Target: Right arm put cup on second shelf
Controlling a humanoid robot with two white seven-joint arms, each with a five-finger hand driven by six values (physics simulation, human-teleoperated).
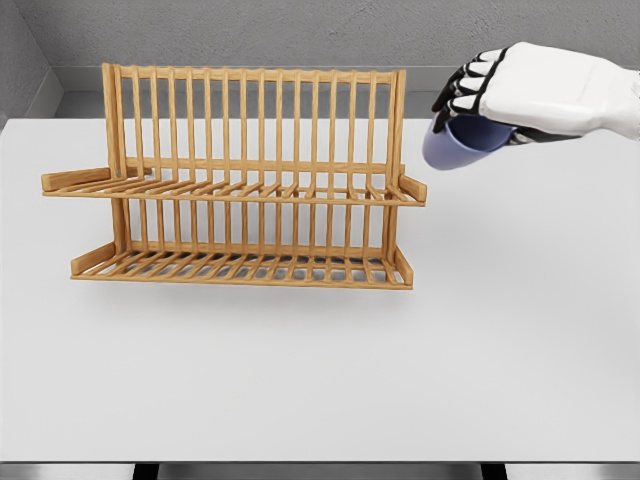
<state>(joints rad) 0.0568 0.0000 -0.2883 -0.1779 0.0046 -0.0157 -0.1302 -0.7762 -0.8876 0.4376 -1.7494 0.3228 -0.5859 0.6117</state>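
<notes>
A blue cup (458, 146) hangs tilted in the air, just right of the wooden rack's top right corner. My right hand (480, 95) reaches in from the right edge, its dark fingers curled over the cup's rim and upper side. The wooden two-tier dish rack (240, 190) stands on the table left of centre. Its upper shelf (235, 188) and lower shelf (240, 268) are both slatted and hold nothing. The cup is above the level of the upper shelf and apart from the rack. The left arm does not show.
The white table (320, 380) spreads wide in front of and to the right of the rack. A grey wall (300, 30) runs behind it. The rack's tall back rail (250, 110) rises above the upper shelf.
</notes>
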